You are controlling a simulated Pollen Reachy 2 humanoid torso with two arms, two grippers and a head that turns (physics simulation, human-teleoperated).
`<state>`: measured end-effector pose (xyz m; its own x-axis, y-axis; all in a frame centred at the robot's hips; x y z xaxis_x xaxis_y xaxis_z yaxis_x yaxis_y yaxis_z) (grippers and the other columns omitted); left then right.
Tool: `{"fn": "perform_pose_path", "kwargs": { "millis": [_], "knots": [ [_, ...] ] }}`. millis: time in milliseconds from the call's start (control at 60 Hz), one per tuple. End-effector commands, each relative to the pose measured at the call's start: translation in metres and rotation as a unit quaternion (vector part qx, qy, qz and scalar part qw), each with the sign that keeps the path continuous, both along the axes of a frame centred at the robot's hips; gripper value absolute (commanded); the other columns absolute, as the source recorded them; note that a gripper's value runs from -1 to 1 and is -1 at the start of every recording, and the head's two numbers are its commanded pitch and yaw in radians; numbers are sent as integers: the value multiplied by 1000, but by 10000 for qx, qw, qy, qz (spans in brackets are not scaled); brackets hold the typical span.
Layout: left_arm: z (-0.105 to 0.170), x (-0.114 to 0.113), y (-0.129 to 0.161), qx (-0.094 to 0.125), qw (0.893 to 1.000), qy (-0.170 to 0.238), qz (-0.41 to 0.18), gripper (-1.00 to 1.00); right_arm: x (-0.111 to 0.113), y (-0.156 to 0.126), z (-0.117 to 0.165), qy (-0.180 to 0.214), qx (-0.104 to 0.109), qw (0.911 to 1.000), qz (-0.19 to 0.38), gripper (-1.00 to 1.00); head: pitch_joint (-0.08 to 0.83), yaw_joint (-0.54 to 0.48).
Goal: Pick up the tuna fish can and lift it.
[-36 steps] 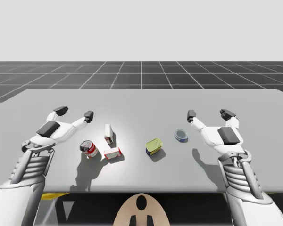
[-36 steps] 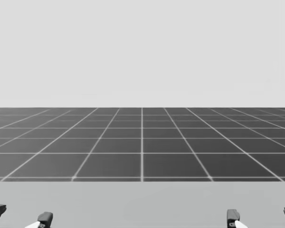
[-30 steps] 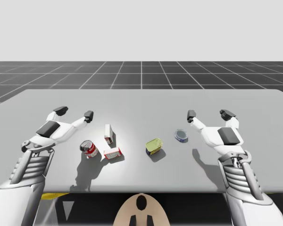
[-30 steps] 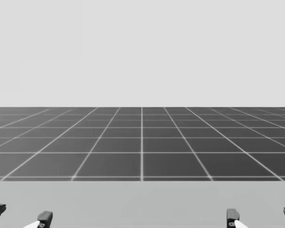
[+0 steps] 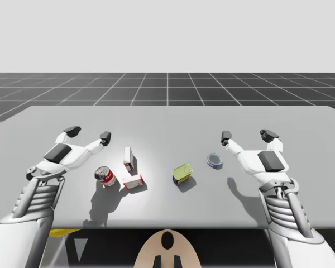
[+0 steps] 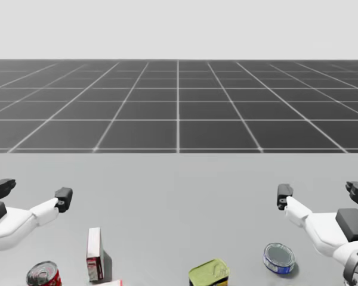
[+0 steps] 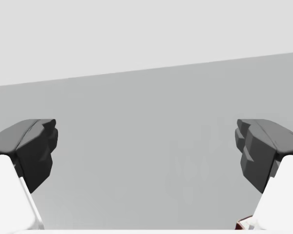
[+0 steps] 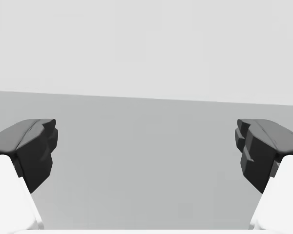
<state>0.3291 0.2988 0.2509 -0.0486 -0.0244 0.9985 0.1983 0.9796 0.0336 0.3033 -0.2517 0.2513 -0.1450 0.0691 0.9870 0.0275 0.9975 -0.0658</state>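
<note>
Where blue flat can lies | yellow oblong can near

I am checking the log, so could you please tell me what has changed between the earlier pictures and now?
My head has turned downward, so the head view now takes in the table. Nothing else moved: my left gripper and right gripper stay open above the table, and the flat blue can lies untouched where it was.

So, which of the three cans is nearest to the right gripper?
The low blue round can, close by my right gripper. The yellow-green can sits further toward the middle, and the red can is over by my left gripper.
</note>
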Motion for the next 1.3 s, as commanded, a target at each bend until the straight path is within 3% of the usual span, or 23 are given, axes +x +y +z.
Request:
{"fn": "perform_pose_path", "kwargs": {
  "millis": [17, 367, 750, 1133, 1183, 1200, 1233, 1267, 1300],
  "knots": [
    [-1, 1, 0, 33, 10000, -2, -12, -1000, 0, 0, 0, 6, -46, 10000, -12, -1000, 346, -9],
    [-2, 1, -3, 91, 9999, 0, -59, -1000, 2, 1, -2, 76, -113, 9999, 25, -1000, 550, -41],
    [-1, 0, -7, 101, 9999, -4, -105, -1000, 2, 2, -4, 88, -168, 9998, 54, -1000, 693, -275],
    [-2, -1, -7, 78, 9999, 3, -81, -1000, -5, 6, -9, 378, -349, 9979, 386, -1000, 681, -341],
    [-2, -1, -8, 74, 9999, 3, -80, -1000, -7, 5, -9, 440, -336, 9974, 458, -1000, 676, -340],
    [-2, -1, -7, 68, 9999, 1, -81, -1000, -10, 5, -9, 655, -343, 9942, 785, -1000, 673, -339],
    [-2, -2, -8, 68, 9999, 0, -83, -1000, -12, 4, -10, 720, -335, 9930, 870, -1000, 670, -337],
    [-2, -1, -8, 66, 9999, 0, -87, -1000, -16, 5, -12, 728, -140, 9945, 738, -1000, 668, -336],
    [-2, -1, -8, 67, 9999, 1, -88, -1000, -18, 3, -12, 788, -221, 9930, 856, -1000, 668, -335]
  ]
}}
